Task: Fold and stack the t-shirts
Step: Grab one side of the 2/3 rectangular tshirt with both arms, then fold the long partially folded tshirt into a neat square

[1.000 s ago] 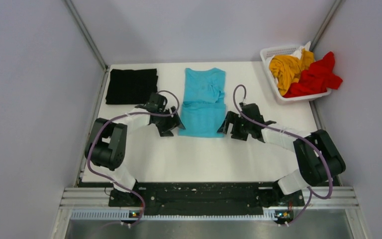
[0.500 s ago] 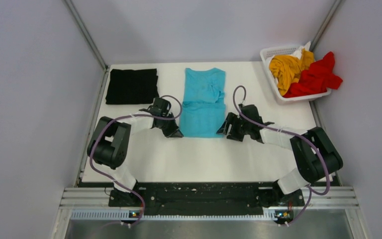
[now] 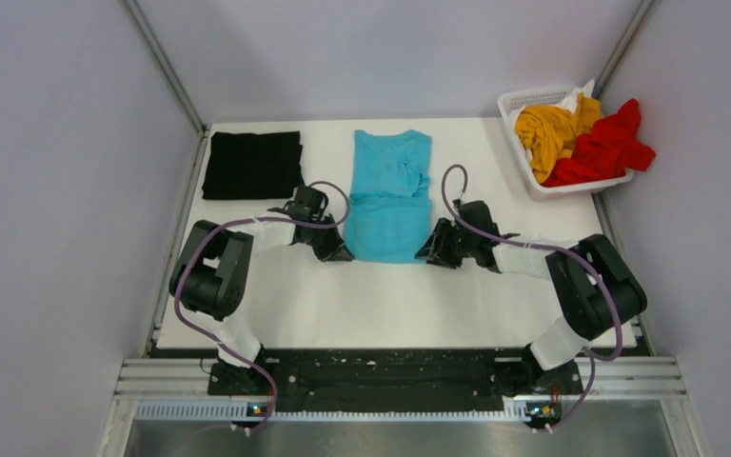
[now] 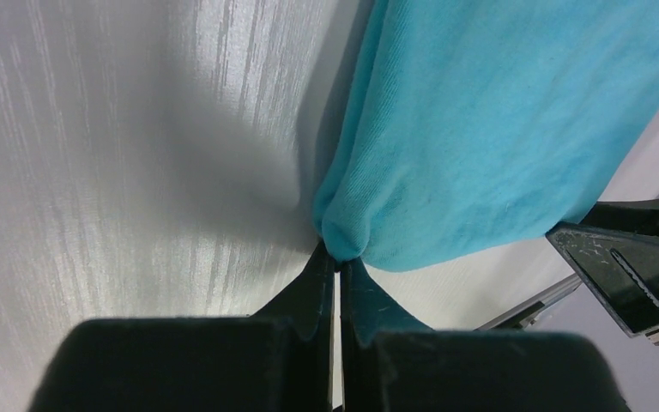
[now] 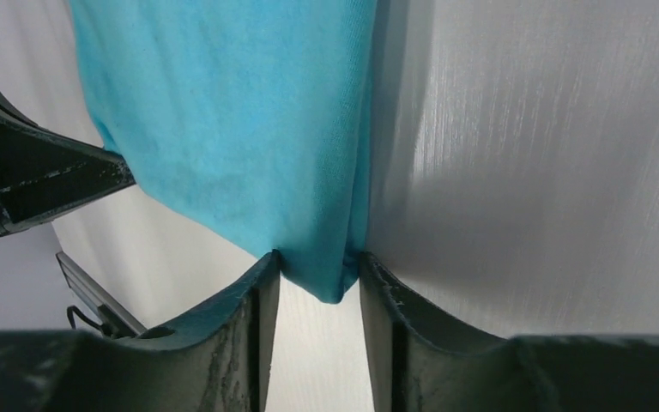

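A turquoise t-shirt lies folded lengthwise in the middle of the white table. My left gripper is shut on its near left corner; in the left wrist view the fingertips pinch a small bunch of the cloth. My right gripper is at the near right corner. Its jaws stand apart, with the cloth corner hanging between them and touching both fingers. A black t-shirt lies folded at the back left. A mustard t-shirt and a red t-shirt are crumpled in the basket.
The white lattice basket stands at the table's back right corner, with the red cloth spilling over its right rim. Grey walls close in the table on three sides. Bare table lies between the shirt and the arm bases.
The left gripper slid to the shirt's near left corner and shut on it. The right gripper moved in to the near right corner and its jaws have narrowed around the cloth.
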You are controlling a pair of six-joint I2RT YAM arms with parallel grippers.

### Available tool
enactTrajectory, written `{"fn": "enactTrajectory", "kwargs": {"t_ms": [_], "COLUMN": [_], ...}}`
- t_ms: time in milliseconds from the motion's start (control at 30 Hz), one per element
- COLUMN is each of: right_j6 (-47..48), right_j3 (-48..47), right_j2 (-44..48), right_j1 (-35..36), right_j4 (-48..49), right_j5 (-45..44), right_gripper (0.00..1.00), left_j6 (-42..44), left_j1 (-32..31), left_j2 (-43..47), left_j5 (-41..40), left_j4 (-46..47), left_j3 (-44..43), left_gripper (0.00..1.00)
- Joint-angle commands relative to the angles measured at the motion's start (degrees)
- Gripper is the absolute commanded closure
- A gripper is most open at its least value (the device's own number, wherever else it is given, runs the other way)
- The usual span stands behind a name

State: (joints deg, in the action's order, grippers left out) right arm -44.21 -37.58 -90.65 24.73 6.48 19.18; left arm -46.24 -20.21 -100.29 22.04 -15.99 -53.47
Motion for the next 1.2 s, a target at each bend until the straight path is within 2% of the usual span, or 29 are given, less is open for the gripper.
{"fn": "enactTrajectory", "kwargs": {"t_ms": [0,100,233,367,500,733,833,967,1167], "right_j6": [0.0,0.0,1.1,4.2,6.8,11.8,11.6,14.1,17.7], "right_j3": [-0.2,0.1,0.3,-0.2,0.9,0.3,-0.5,-4.3,-11.1], "right_j2": [-2.2,-1.6,-0.7,1.5,5.4,15.8,20.4,24.1,23.8], "right_j1": [0.8,0.9,0.9,0.9,0.9,0.9,0.9,0.2,-4.1], "right_j4": [-0.9,-1.4,-2.0,-7.2,-12.8,-29.1,-32.4,-37.2,-37.7], "right_j5": [-1.1,-1.4,0.1,2.2,10.9,17.9,23.0,25.0,21.7], "right_gripper": [0.65,0.77,1.00,1.00,1.00,1.00,1.00,1.00,1.00], "left_j6": [1.1,1.2,1.6,2.7,3.6,3.5,4.9,7.7,12.3], "left_j1": [-0.3,-0.2,-0.2,-0.9,-3.1,-9.0,-10.7,-11.2,-10.6], "left_j2": [-2.4,-2.2,-1.6,1.8,8.3,20.6,27.2,31.8,29.9], "left_j5": [-3.9,-4.3,-3.2,-2.8,-3.8,-2.6,-1.5,0.7,-4.4], "left_j4": [-0.4,-0.9,0.1,-0.9,-4.0,-11.3,-14.0,-14.2,-11.2], "left_j3": [0.7,1.0,1.9,4.6,8.7,10.4,7.7,3.4,-3.5], "left_gripper": [1.00,1.00,1.00,1.00,1.00,1.00,1.00,1.00,1.00]}}
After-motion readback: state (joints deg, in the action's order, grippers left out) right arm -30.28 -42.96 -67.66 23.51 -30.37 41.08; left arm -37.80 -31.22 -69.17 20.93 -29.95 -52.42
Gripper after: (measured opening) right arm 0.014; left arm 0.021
